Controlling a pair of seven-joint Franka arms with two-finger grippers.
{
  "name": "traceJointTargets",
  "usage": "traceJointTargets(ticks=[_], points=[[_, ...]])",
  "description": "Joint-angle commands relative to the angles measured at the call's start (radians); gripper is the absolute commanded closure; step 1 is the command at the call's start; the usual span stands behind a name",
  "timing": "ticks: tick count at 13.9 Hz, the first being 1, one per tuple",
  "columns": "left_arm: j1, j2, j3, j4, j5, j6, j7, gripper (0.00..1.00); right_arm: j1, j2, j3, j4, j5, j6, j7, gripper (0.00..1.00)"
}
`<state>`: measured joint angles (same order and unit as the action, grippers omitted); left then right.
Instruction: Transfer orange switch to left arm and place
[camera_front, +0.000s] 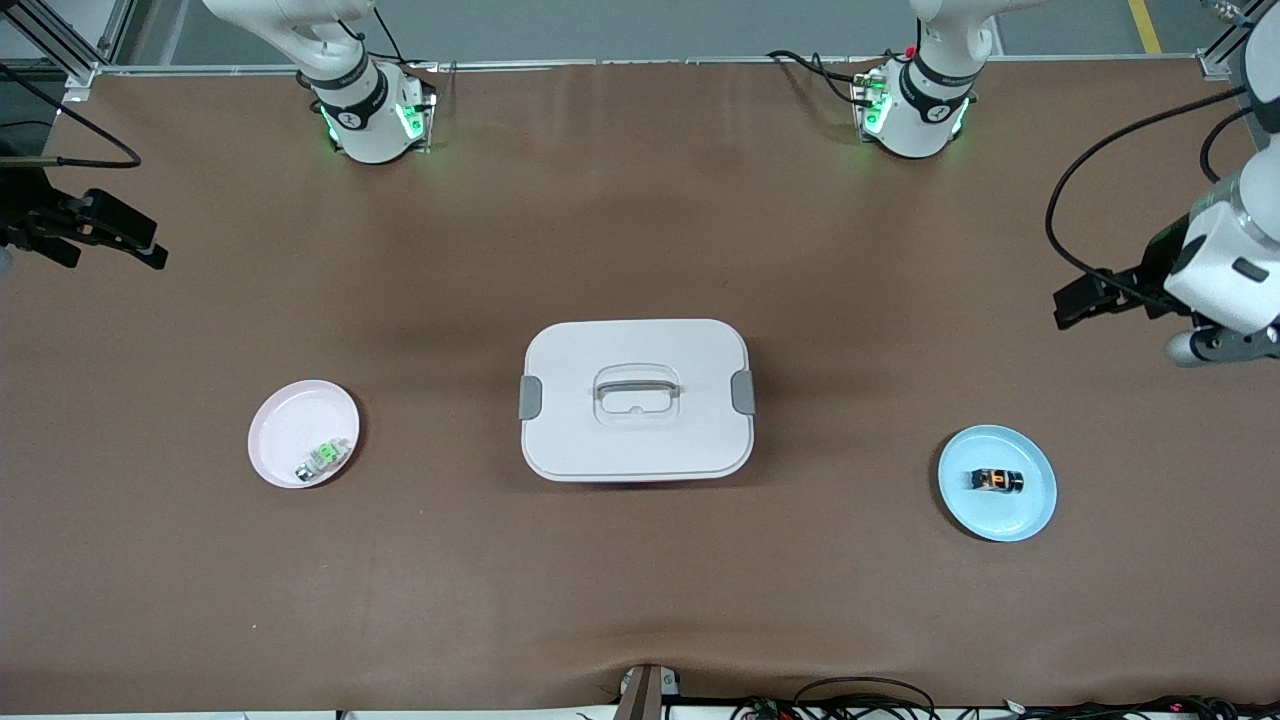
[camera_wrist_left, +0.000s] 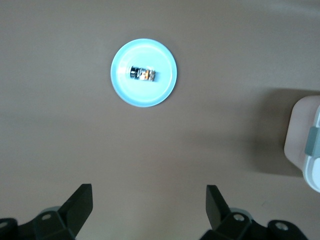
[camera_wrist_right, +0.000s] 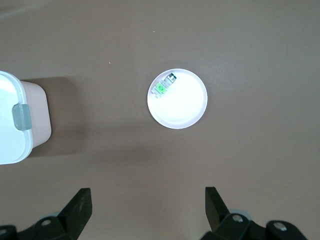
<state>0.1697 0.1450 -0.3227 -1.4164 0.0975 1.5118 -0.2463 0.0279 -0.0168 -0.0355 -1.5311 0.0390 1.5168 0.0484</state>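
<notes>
The orange switch (camera_front: 996, 481) lies on a light blue plate (camera_front: 1030, 508) toward the left arm's end of the table; the left wrist view shows the switch (camera_wrist_left: 142, 73) on that plate (camera_wrist_left: 125, 90) too. The white box (camera_front: 636, 399) stands closed mid-table, between the two plates. My left gripper (camera_front: 1075, 300) hangs open and empty over bare table at the left arm's end, its fingers (camera_wrist_left: 80, 202) wide apart. My right gripper (camera_front: 150, 245) hangs open and empty over the right arm's end, with its fingers (camera_wrist_right: 80, 205) spread.
A pink plate (camera_front: 290, 425) toward the right arm's end holds a tiny green-and-clear component (camera_front: 325, 458), also seen as the green component (camera_wrist_right: 165, 85) in the right wrist view. The box's edge (camera_wrist_left: 306, 150) shows in the left wrist view and its latch (camera_wrist_right: 20, 116) in the right.
</notes>
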Motion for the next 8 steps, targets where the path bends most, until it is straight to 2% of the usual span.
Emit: traceJointTargets(ticks=[1, 6, 8], points=[[-0.109, -0.105, 0.114, -0.097, -0.001, -0.013, 0.030, 0.00, 0.004, -0.014, -0.006, -0.006, 0.004, 0.003, -0.008, 0.00], [-0.179, -0.206, 0.217, -0.191, -0.025, -0.005, 0.132, 0.00, 0.003, -0.014, -0.007, -0.006, 0.004, 0.003, -0.008, 0.00], [-0.179, -0.225, 0.220, -0.209, -0.025, -0.001, 0.163, 0.00, 0.003, -0.012, -0.007, -0.006, 0.004, 0.003, -0.008, 0.00]])
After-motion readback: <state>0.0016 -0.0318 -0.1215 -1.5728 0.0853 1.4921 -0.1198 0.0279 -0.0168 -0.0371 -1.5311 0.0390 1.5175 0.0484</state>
